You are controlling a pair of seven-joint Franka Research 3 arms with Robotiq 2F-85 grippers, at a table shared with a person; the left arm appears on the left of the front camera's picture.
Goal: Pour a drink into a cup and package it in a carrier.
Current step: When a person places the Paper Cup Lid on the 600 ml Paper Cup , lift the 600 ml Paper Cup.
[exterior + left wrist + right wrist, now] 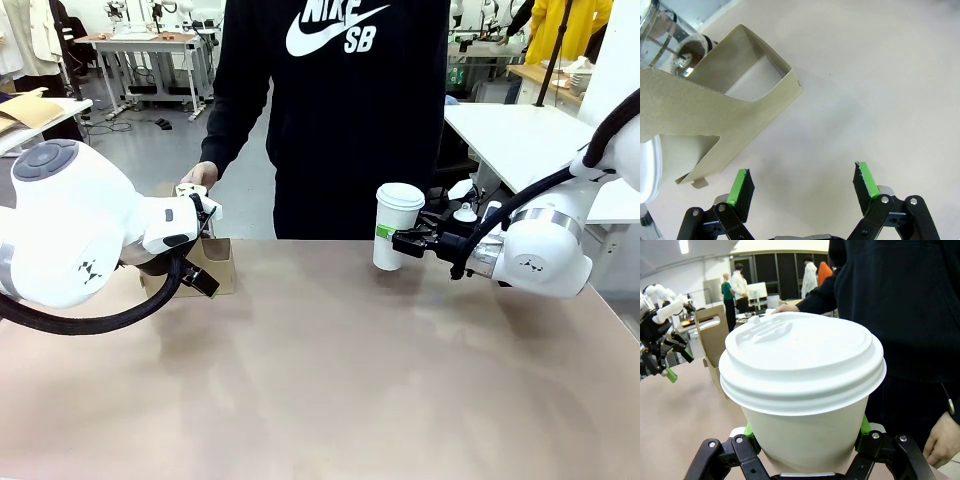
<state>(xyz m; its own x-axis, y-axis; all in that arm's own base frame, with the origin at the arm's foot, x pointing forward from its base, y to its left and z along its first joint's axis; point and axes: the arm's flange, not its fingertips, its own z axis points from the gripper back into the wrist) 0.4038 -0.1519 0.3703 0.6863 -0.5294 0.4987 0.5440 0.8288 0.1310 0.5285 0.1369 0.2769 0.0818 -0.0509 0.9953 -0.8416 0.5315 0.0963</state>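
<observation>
A white paper cup (398, 225) with a white lid is held in the air above the table's far right of centre, and my right gripper (402, 240) is shut on its side. The right wrist view shows the cup (802, 390) up close between the green pads. The brown cardboard carrier (217, 264) sits at the far left, and its open slot (747, 85) lies just ahead of my open left gripper (802, 182). That left gripper (203, 278) hangs right beside the carrier, holding nothing. A clear glass pitcher (667, 37) with a brownish trace of drink stands behind the carrier.
A person in a dark hoodie stands at the far edge, one hand (200, 177) by the carrier's upright handle (710, 327), the other hand (940, 435) low beside the cup. The tan table (330, 380) is bare across its middle and front.
</observation>
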